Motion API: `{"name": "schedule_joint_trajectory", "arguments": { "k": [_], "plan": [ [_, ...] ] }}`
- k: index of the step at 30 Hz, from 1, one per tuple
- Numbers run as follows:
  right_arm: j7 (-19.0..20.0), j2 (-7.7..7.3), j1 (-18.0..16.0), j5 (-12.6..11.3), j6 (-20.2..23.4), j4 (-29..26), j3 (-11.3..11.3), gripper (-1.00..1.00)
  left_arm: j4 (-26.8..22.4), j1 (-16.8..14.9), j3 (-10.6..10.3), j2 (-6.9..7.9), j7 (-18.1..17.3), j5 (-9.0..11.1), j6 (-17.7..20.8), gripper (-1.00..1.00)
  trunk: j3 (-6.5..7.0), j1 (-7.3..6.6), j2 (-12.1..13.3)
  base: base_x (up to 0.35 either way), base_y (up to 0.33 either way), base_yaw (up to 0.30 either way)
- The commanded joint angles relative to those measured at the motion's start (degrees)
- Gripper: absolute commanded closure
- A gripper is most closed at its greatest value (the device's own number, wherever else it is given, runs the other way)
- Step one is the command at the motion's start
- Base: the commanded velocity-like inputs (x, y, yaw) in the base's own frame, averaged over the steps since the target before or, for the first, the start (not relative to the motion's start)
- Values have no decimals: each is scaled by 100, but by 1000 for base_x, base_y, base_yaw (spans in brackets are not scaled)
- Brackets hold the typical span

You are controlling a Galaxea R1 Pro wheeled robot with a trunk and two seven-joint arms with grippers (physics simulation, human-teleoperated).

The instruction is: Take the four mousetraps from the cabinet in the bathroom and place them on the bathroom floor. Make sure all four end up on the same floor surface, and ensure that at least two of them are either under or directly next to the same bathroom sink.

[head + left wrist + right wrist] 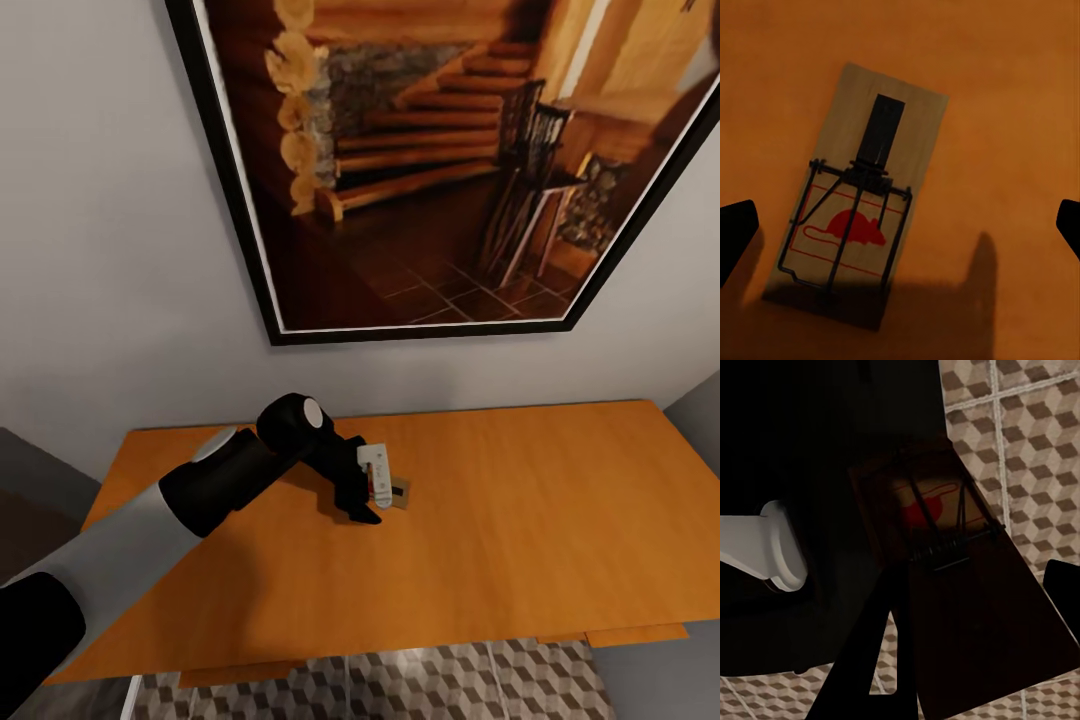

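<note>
A mousetrap (399, 492) lies flat on the orange-brown cabinet (560, 500). My left gripper (376, 498) hovers right over it. In the left wrist view this mousetrap (862, 202), with its red mouse print, sits between the two spread black fingertips (735, 232), and the gripper (900, 232) is open. In the right wrist view a second mousetrap (945, 555) hangs dark and tilted close to the camera, above the cube-patterned bathroom floor (1035, 450). My right gripper (907, 600) looks shut on it, with one fingertip (1063, 585) at its edge.
A large framed picture (440, 160) hangs on the wall behind the cabinet. Patterned floor tiles (400, 685) show below the cabinet's front edge. A white pipe-like part (765, 547) and a black mass sit beside the right gripper.
</note>
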Motion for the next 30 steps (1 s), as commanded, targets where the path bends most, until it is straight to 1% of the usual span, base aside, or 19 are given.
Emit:
{"name": "schedule_joint_trajectory", "arguments": {
  "k": [1,17,23,27,30],
  "plan": [
    [-4,3,4,-11,-11,-11,-40,100,-7,-5,-8,2,-37,-37,43,-100,-8,3,-9,0,0,0],
    [-4,3,4,-11,-10,-11,-40,100,17,3,-19,33,-36,-37,40,-100,-8,3,-9,0,0,0],
    [-4,2,4,-11,-11,-11,-40,100,18,3,-19,92,-36,-37,40,-100,-8,3,-9,0,0,0],
    [-4,2,4,-11,-10,-11,-40,100,25,3,-19,196,-36,-37,40,-100,-8,3,-9,0,0,0],
    [-4,2,4,-11,-9,-11,-40,100,23,3,-14,227,-36,-37,40,-100,-8,3,-9,0,0,0]
  ]
}}
